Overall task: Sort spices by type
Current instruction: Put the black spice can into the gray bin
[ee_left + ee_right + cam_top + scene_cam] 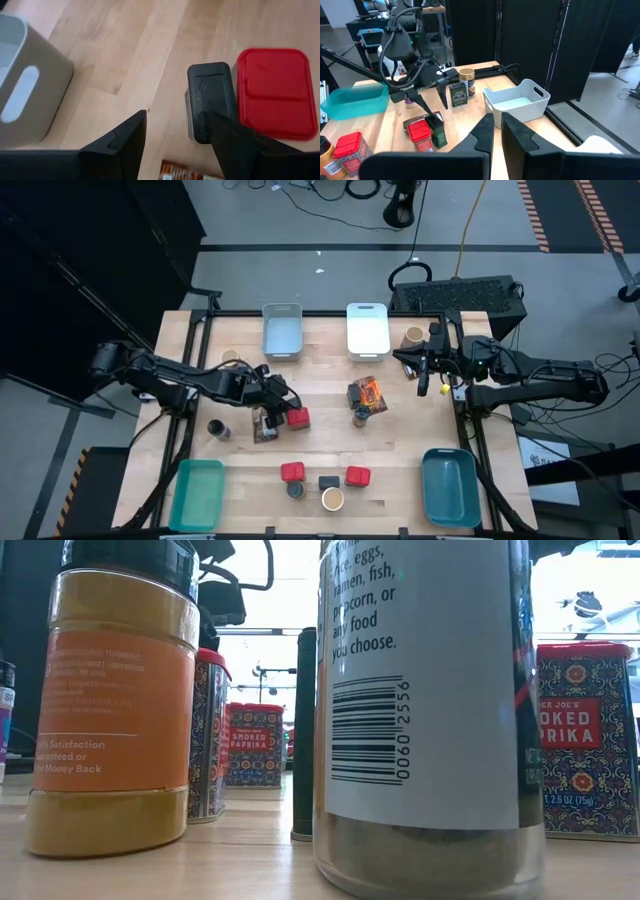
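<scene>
My left gripper (287, 402) hangs open, slanting down, just over a dark-lidded tin (210, 100) that stands beside a red tin (277, 92) left of the table's middle. A brown-orange packet (415, 121) lies next to them. More spices stand near the front edge: red tins (292, 472) (357, 476) and a tan-topped jar (332, 500). A packet and jars (365, 395) sit at the centre. My right gripper (422, 375) waits shut and holds nothing, raised over the far right of the table. My left gripper has one fingertip (220, 130) over the near end of the dark-lidded tin's lid (202, 127). I cannot tell whether it touches. Table, part of that tin and an edge of the packet show between the fingers.
A grey-blue bin (282, 330) and a white bin (367, 330) stand at the far edge. A teal bin (197, 493) stands at the near left, a blue bin (450, 485) at the near right. Tan-topped jars (230, 358) (413, 337) stand far left and far right, a dark jar (218, 428) at the left.
</scene>
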